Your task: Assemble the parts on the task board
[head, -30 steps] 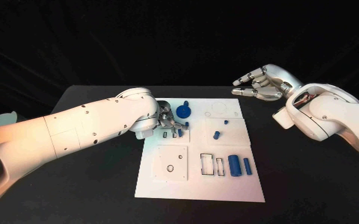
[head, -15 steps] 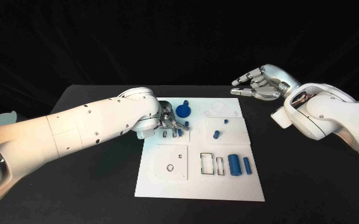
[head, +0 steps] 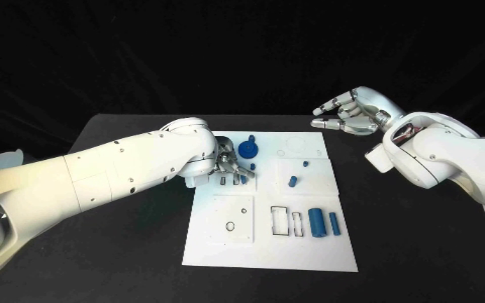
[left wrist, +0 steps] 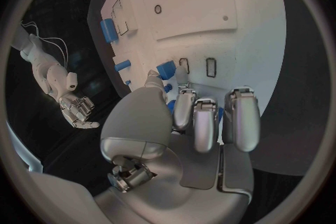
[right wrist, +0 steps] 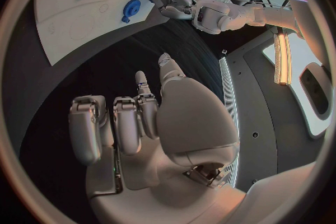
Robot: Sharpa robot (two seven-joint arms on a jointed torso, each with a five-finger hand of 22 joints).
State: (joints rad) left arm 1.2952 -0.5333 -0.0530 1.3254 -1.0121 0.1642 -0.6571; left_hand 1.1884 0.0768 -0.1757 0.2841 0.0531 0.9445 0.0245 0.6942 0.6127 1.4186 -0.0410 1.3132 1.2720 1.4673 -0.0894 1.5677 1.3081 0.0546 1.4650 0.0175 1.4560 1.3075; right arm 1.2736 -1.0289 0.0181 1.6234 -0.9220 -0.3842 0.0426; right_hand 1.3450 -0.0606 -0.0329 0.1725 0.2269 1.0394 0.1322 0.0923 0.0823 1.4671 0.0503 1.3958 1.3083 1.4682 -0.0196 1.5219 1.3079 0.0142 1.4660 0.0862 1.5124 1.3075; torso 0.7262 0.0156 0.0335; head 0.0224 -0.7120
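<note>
The left hand (head: pixel 228 165) sat low over the task board's (head: pixel 271 247) upper left, poised to pinch a small blue part (left wrist: pixel 166 69) between thumb and fingertip. At the frame's right, off the board, the right hand (head: pixel 352 115) hovered above the black surface (head: pixel 121 247) with fingers loosely curled, holding nothing. Two blue cylinders (head: pixel 324 223) lay at the board's lower right.

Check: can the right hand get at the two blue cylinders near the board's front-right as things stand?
Probably yes. The right hand hovers empty beyond the task board; the cylinders lie exposed, and the left hand works elsewhere.

Matt white task board (head: pixel 233 243) (plastic-looking).
</note>
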